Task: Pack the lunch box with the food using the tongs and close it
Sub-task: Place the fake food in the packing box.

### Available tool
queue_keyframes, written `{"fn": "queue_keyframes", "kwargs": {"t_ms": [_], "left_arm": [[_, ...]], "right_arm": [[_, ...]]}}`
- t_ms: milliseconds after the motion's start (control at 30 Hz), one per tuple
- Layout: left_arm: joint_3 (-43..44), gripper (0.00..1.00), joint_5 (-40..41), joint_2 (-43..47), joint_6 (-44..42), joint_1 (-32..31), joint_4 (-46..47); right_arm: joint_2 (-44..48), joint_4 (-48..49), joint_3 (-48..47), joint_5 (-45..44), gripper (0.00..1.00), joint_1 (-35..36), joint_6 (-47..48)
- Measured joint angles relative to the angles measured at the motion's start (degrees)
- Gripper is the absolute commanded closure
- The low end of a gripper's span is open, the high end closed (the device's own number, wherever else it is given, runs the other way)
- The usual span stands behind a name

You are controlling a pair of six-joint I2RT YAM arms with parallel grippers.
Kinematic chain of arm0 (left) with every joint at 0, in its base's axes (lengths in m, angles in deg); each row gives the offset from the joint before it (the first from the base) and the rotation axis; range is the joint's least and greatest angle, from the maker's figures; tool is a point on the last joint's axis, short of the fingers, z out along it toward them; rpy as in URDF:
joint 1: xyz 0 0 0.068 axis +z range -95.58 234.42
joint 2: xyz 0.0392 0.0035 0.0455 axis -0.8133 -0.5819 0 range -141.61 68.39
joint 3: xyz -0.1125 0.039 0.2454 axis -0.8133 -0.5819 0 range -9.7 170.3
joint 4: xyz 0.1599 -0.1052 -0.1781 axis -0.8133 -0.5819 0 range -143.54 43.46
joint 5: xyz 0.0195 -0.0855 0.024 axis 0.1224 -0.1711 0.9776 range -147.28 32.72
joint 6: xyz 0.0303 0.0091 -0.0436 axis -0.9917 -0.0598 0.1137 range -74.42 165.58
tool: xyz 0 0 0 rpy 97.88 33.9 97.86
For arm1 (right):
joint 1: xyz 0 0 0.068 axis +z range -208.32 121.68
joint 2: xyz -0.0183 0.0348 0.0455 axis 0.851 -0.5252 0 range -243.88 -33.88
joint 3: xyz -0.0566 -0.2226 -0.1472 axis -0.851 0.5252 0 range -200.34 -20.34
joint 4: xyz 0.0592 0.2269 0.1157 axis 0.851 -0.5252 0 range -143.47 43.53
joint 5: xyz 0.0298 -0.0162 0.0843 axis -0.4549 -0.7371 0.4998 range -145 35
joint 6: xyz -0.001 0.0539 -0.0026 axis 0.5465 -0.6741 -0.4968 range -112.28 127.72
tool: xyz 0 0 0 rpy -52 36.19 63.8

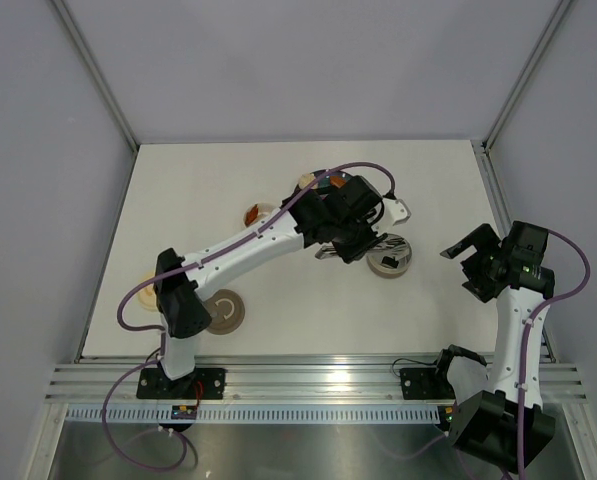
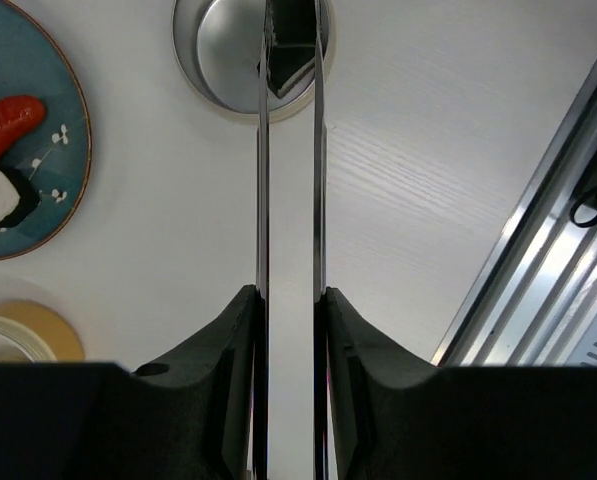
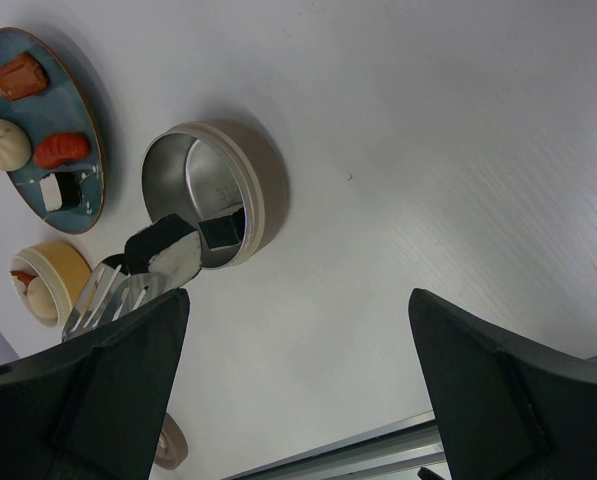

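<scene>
The lunch box is a round silver tin, open, right of the teal plate. My left gripper is shut on the tongs, whose two thin arms reach to the tin. The tong tips pinch a white-and-black sushi bit at the tin's near rim, and another dark bit lies inside. On the plate sit a bun, a red sausage, a sushi bit and an orange piece. My right gripper hangs open, off to the tin's right.
A small yellow bowl with food stands beside the plate. A round tan disc and a cream one lie near the left arm's base. A metal rail runs along the table's near edge.
</scene>
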Motion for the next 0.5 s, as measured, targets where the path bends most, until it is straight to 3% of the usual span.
{"fn": "queue_keyframes", "kwargs": {"t_ms": [500], "left_arm": [[-1.84, 1.00, 10.95, -3.23, -7.74, -0.20, 4.61]], "right_arm": [[-0.02, 0.02, 0.00, 1.01, 0.00, 0.00, 0.55]]}}
